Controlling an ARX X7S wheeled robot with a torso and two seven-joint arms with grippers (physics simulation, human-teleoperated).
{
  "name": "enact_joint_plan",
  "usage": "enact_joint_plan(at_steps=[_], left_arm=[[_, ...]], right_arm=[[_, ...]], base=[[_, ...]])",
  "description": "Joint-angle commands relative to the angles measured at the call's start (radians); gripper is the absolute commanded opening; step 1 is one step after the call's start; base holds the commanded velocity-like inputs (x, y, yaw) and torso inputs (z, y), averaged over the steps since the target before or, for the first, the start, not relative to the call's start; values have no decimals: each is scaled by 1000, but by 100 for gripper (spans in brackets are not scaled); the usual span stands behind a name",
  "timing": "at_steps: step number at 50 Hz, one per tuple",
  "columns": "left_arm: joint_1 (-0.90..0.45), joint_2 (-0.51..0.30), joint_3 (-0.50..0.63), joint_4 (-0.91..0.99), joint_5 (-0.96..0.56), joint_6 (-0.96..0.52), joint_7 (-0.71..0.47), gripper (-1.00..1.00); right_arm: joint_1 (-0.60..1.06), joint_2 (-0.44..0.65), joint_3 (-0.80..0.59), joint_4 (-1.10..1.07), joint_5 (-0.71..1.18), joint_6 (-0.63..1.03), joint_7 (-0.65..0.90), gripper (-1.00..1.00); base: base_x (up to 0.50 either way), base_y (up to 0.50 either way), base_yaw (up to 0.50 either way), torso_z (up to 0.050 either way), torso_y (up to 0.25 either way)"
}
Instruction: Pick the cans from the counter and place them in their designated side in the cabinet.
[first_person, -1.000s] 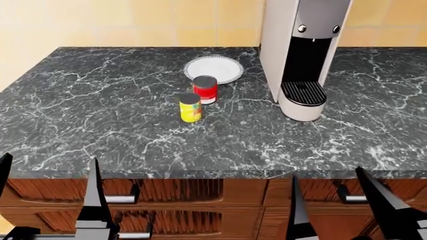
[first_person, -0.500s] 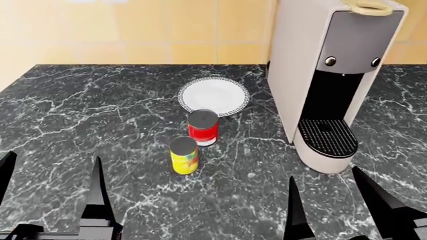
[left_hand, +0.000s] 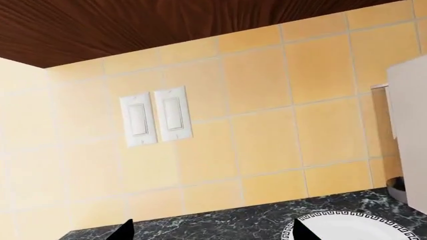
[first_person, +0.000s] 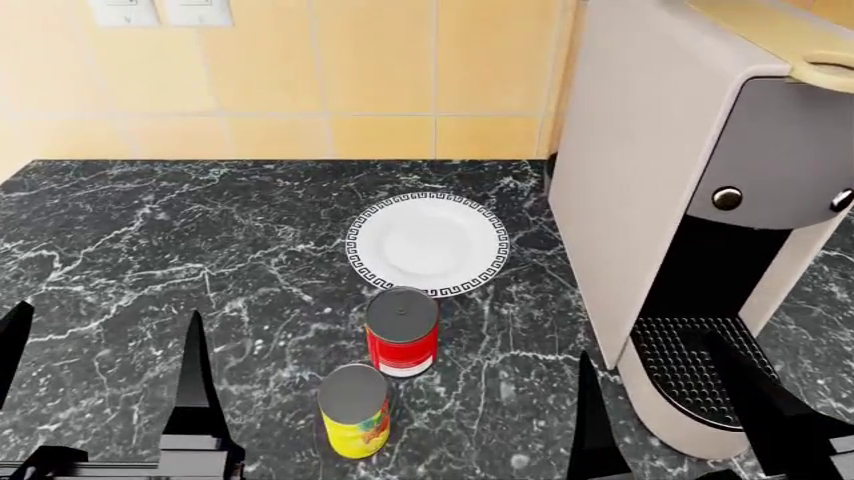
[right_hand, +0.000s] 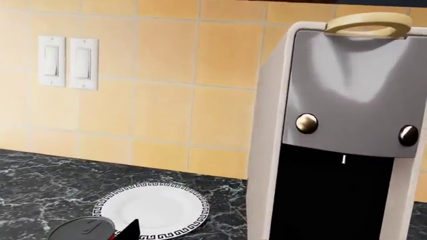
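Observation:
Two cans stand upright on the black marble counter (first_person: 160, 250). The yellow-labelled can (first_person: 354, 410) is nearest me, and the red can (first_person: 402, 333) with a white band is just behind it. My left gripper (first_person: 110, 312) hangs open to the left of the cans, holding nothing. My right gripper (first_person: 647, 350) is open to their right, in front of the coffee machine. The red can's grey top (right_hand: 80, 231) shows beside one right fingertip (right_hand: 130, 230) in the right wrist view. Of the cabinet I see only a dark wooden underside (left_hand: 167, 25) above the tiles.
A white plate (first_person: 427, 245) with a black key-pattern rim lies behind the cans. A tall grey coffee machine (first_person: 707, 200) stands at the right. Two wall switches (left_hand: 157, 117) sit on the yellow tiled wall.
The head view has risen and moved in: the counter's front edge and the drawers have dropped out of sight, and the cans now sit lower in the picture. Both grippers stay open.

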Motion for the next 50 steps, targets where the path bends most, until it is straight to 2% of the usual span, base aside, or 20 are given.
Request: enact_joint_plan(at_steps=[1, 4, 8, 13, 16, 20, 34, 50], left_arm=[[6, 1, -5, 1, -2, -2, 0, 100], [5, 3, -6, 1, -5, -4, 0, 100], [-21, 4, 16, 1, -8, -1, 0, 100], [-51, 4, 40, 1, -12, 0, 0, 100], [-75, 5, 62, 1, -13, 6, 0, 100], [-117, 3, 103, 1, -16, 20, 0, 100], [-365, 1, 325, 1, -40, 73, 0, 100], [-405, -3, 380, 1, -30, 97, 0, 100]], right_arm=[[-8, -6, 6, 0, 2, 0, 0, 100], [17, -76, -13, 0, 31, 14, 0, 100], [157, -292, -91, 3, 180, -43, -23, 100], [182, -379, -94, 117, 346, -194, -285, 100], [179, -401, -99, 174, 416, -255, -391, 100], [165, -430, -102, 220, 472, -286, -458, 100], [129, -441, -111, 177, 448, -273, -457, 100], [55, -463, -133, 251, 512, -336, -576, 100]], base=[[0, 0, 0, 0, 0], [0, 0, 0, 0, 0], [0, 0, 0, 0, 0], [0, 0, 0, 0, 0], [0, 0, 0, 0, 0], [0, 0, 0, 0, 0], [0, 0, 0, 0, 0], [0, 0, 0, 0, 0]])
